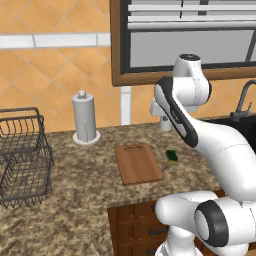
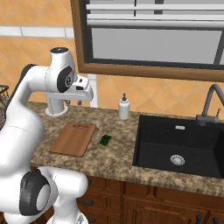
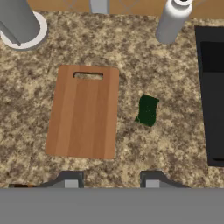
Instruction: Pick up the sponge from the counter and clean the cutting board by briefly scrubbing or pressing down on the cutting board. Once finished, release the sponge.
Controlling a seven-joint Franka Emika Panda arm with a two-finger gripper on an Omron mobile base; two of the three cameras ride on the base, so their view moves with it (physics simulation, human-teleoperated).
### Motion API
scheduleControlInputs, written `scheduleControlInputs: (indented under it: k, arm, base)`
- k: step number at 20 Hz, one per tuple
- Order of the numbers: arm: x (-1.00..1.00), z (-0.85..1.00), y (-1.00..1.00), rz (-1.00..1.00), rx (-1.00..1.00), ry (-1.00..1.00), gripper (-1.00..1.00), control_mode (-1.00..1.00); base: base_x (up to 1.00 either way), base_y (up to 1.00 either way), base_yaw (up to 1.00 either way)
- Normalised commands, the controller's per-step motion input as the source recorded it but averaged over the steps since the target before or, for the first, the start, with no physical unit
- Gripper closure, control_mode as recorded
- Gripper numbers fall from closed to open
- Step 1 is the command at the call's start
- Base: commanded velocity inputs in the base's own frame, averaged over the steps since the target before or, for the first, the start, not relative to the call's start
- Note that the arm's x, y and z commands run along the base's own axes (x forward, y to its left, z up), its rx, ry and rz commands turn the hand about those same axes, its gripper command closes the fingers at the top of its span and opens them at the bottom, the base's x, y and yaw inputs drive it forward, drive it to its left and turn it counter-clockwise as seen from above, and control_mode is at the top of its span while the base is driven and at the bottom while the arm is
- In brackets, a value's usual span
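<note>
Gripper [image 3: 112,177] spread, holding nothing, high over counter [image 3: 175,144]; wire basket [image 1: 22,160] looks empty.

Over on the far left sits a dark wire basket [image 1: 22,157], two tiers of it, and just beyond stands a grey paper towel holder [image 1: 84,119] on its round base against the orange tiled wall. To the right, a white soap bottle [image 2: 124,107] waits beside the black sink [image 2: 151,144], its curved dark faucet [image 2: 211,103] rising under the wood-framed window [image 2: 148,37].
</note>
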Motion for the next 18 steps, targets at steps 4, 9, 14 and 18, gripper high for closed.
scheduleControlInputs:
  k: [4,9,14,18]
  arm:
    - [0.00,-0.02,0.00,0.00,0.04,0.00,-1.00,-1.00]
    - [-0.13,-0.28,-0.19,0.00,0.06,0.00,-1.00,-1.00]
    - [-0.05,-0.31,-0.52,-0.01,-0.02,0.00,-1.00,-1.00]
    - [0.08,-0.40,-0.60,-0.16,0.00,0.00,-1.00,-1.00]
  base:
    - [0.00,0.00,0.00]
    - [0.00,0.00,0.00]
    - [0.00,0.00,0.00]
    - [0.00,0.00,0.00]
